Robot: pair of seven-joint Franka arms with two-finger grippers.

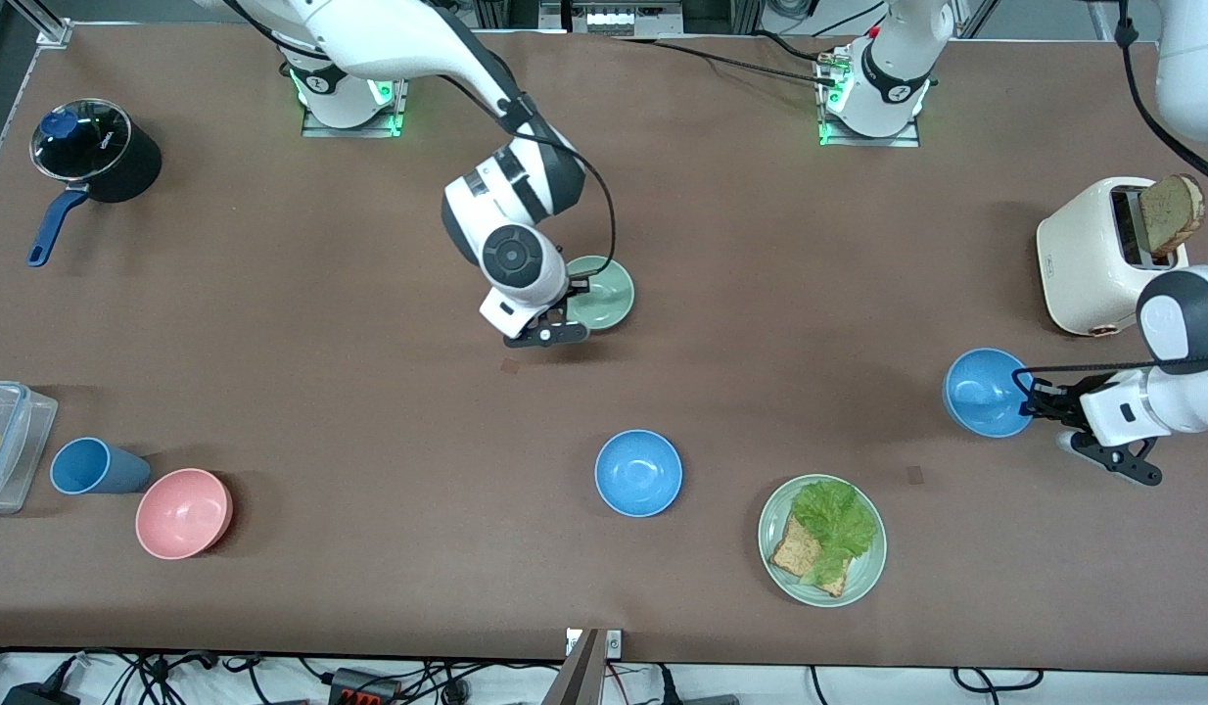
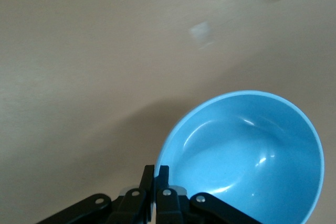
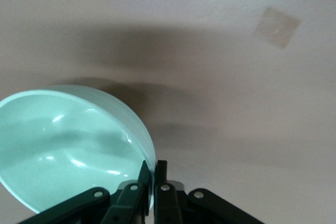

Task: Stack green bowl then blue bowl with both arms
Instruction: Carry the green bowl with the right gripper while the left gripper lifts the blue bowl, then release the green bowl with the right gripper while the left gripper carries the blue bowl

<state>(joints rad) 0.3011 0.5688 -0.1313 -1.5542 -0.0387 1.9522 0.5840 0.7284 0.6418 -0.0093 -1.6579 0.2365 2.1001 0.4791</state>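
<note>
Right gripper point(image 1: 577, 294) had its fingers clamped on the rim of the matte sage green bowl point(image 1: 604, 292) mid-table. Left gripper point(image 1: 1027, 397) pinched the glossy sky-blue bowl point(image 1: 984, 392) near the toaster point(image 1: 1093, 257), fingers together on its rim.

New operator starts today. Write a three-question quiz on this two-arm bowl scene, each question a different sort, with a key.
1. True or false: the right gripper is shut on the rim of the green bowl.
2. Which bowl does the left gripper hold? A) the pink bowl B) the blue bowl near the toaster C) the other blue bowl beside the lettuce plate
3. Fill in: the blue cup lies on its ____ next to the pink bowl.

Key: 1 true; 2 B; 3 side.
</note>
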